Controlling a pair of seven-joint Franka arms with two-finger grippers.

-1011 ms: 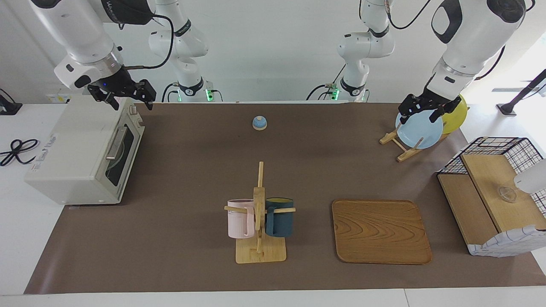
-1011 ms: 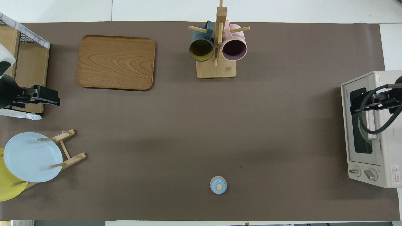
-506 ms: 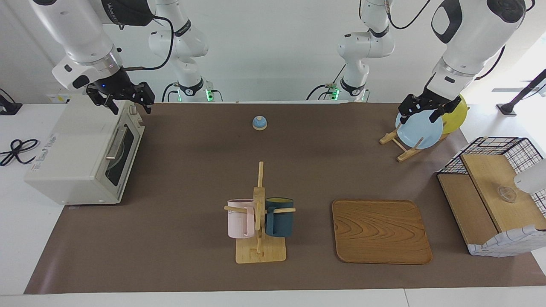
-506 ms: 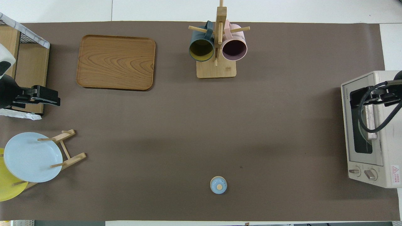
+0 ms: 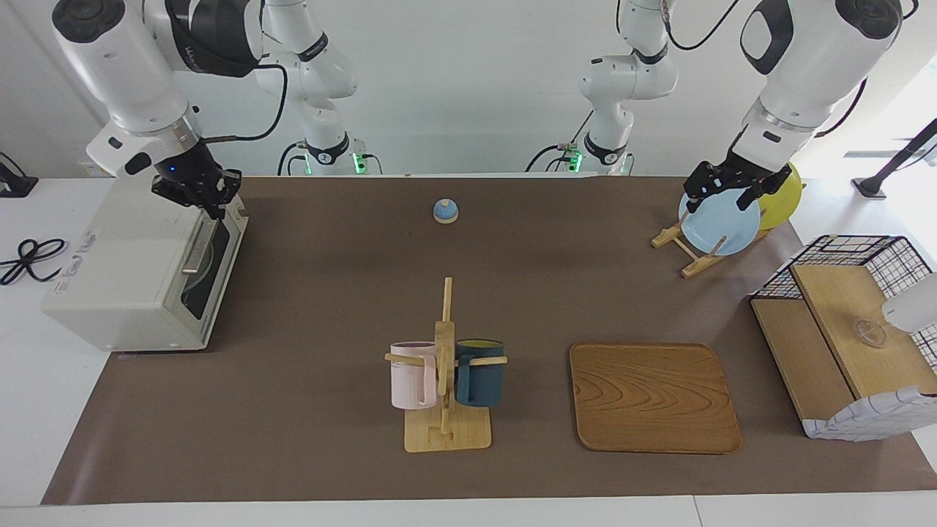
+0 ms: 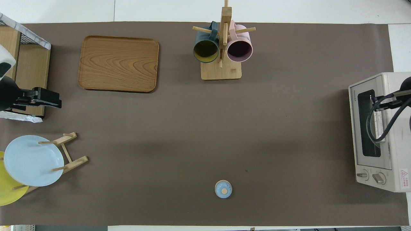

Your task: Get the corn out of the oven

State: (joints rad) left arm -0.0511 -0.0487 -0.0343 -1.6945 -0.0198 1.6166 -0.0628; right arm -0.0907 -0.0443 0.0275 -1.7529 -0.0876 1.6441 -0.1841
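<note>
Right tool (image 5: 212,208), pressed together above the oven (image 5: 139,263) door's top edge; next: pull door open.

The oven (image 6: 382,134) runs off the edge of the overhead view. Its dark door window hides what is inside; a pale round shape, maybe a plate, shows through. The yellow plate (image 6: 6,189) is cut off too, and partly hidden by the blue plate (image 6: 32,160).
</note>
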